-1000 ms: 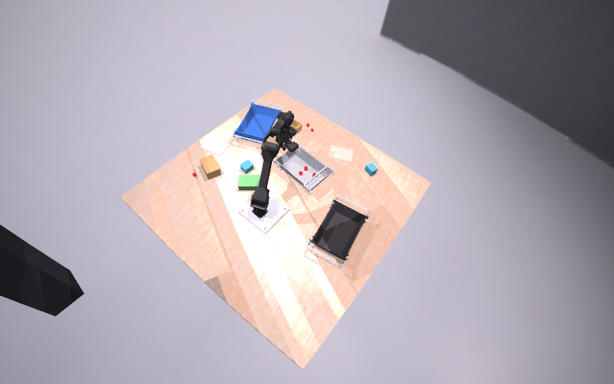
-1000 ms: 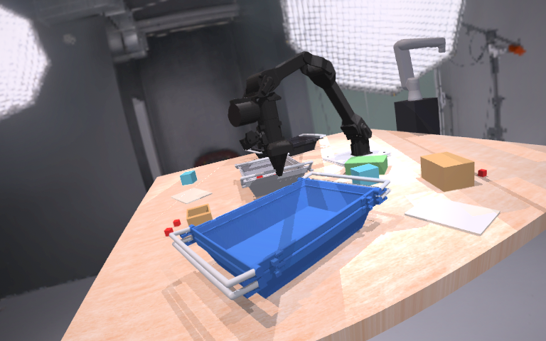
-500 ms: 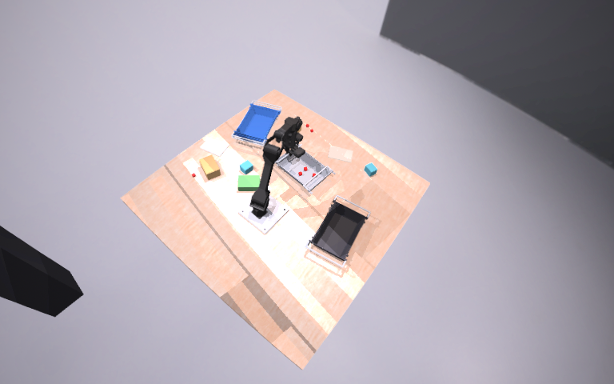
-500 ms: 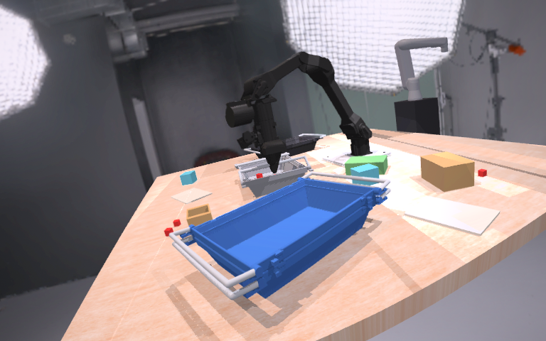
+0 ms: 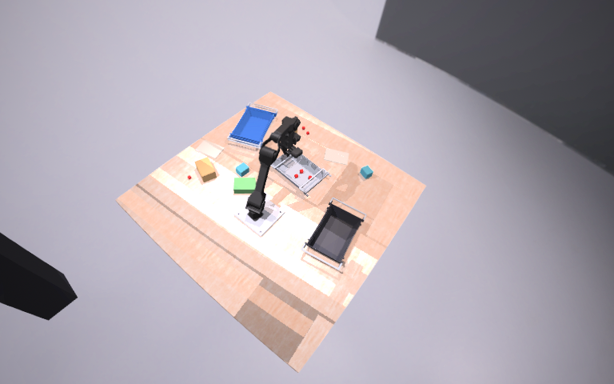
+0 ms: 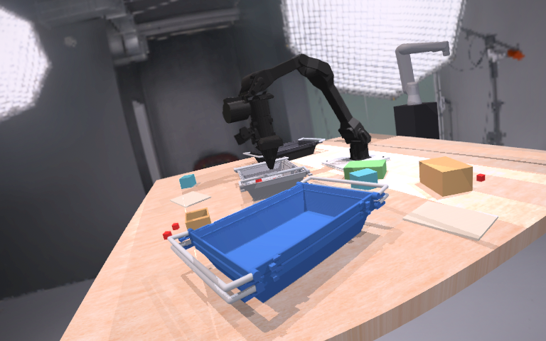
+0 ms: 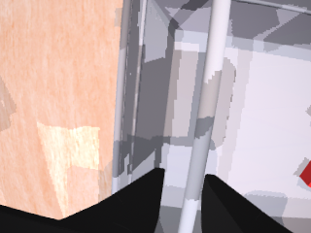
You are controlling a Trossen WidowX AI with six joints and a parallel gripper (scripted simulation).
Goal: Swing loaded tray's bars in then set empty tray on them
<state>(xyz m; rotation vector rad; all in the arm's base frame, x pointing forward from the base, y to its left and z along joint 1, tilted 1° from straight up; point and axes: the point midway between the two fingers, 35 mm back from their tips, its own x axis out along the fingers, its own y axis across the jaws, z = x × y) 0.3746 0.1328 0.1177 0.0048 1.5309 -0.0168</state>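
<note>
The grey loaded tray (image 5: pixel 289 170) (image 6: pixel 281 184) (image 7: pixel 272 114) holds a few red blocks (image 5: pixel 301 170) (image 7: pixel 307 174). One wire bar (image 5: pixel 312 179) lies across the top just inside its right end in the top view. My gripper (image 6: pixel 271 166) (image 7: pixel 183 181) is low over the other end, fingers narrowly apart on either side of that end's bar (image 7: pixel 209 92). The wrist view shows the bar inside the end rim, with a gap to the left finger. A blue tray (image 5: pixel 253 126) (image 6: pixel 281 236) and a black tray (image 5: pixel 336 233) stand empty, bars swung out over their ends.
A green block (image 5: pixel 245 185) (image 6: pixel 364 165), a teal cube (image 5: pixel 242 169) (image 6: pixel 363 180) and a tan block (image 5: pixel 205 170) (image 6: pixel 445 177) stand near the arm's base. Another teal cube (image 5: pixel 366 172) (image 6: pixel 187 181), a small open tan box (image 6: pixel 197 221), flat pale plates and loose red blocks lie around.
</note>
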